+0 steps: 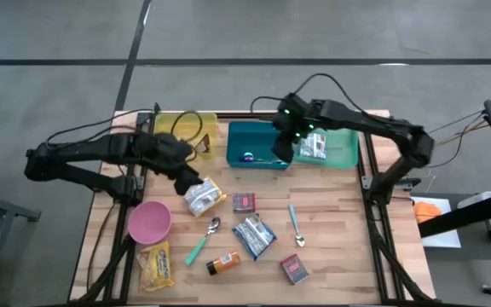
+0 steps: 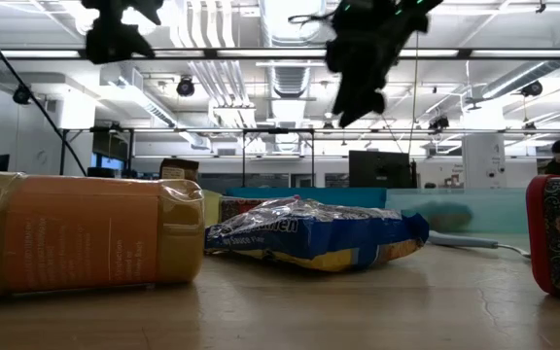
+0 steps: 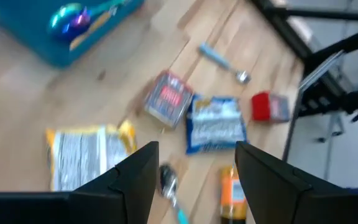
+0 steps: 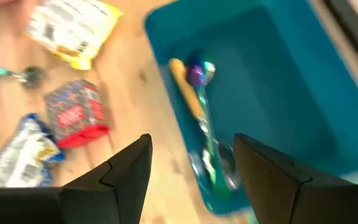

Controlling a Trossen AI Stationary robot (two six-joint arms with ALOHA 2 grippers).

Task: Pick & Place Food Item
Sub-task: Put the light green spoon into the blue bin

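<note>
My left gripper (image 1: 187,177) hangs open above the table, just left of a white-and-yellow snack bag (image 1: 203,198) that lies flat on the wood (image 3: 86,158). My right gripper (image 1: 282,147) hangs open over the right end of a teal bin (image 1: 252,145), which holds spoons (image 4: 204,106). Nothing is between either pair of fingers (image 3: 135,174) (image 4: 129,165). Flat on the table lie a blue chip bag (image 1: 254,236), a red packet (image 1: 244,202) and another red packet (image 1: 294,269). A packet (image 1: 314,147) lies in the green tray (image 1: 346,153).
A yellow bin (image 1: 186,128) stands left of the teal bin. A pink bowl (image 1: 149,222), a yellow packet (image 1: 156,264), a teal-handled spoon (image 1: 201,243), an orange bottle (image 1: 222,263) and a light-blue spoon (image 1: 296,226) are spread over the near half of the table.
</note>
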